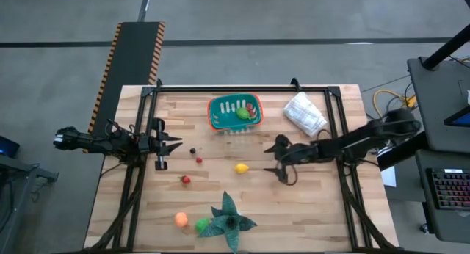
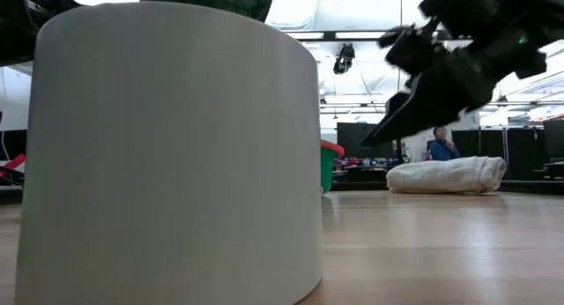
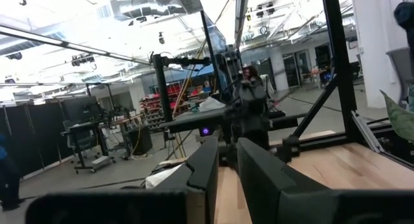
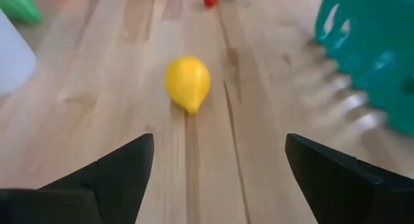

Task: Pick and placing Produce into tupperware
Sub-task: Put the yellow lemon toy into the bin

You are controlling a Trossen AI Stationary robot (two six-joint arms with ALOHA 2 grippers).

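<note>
A yellow lemon-shaped piece of produce (image 1: 241, 168) (image 4: 187, 83) lies on the wooden table. My right gripper (image 1: 270, 157) (image 4: 220, 140) hovers just right of it, open, pointing at it on a downward slant, touching nothing. The teal tupperware (image 1: 235, 112) (image 4: 372, 56) stands at the far middle with a green piece (image 1: 243, 113) inside. More produce lies loose: a dark piece (image 1: 193, 150), two red ones (image 1: 199, 160) (image 1: 186, 180), an orange one (image 1: 181, 219) and a green one (image 1: 202, 225). My left gripper (image 1: 172, 144) (image 3: 223, 166) waits at the table's left edge, shut and holding nothing.
A leafy dark green plant (image 1: 229, 219) in a white pot (image 2: 176, 155) stands near the front edge and fills most of the low view. A folded white cloth (image 1: 305, 113) (image 2: 449, 174) lies right of the tupperware. A black frame (image 1: 242, 88) runs round the table.
</note>
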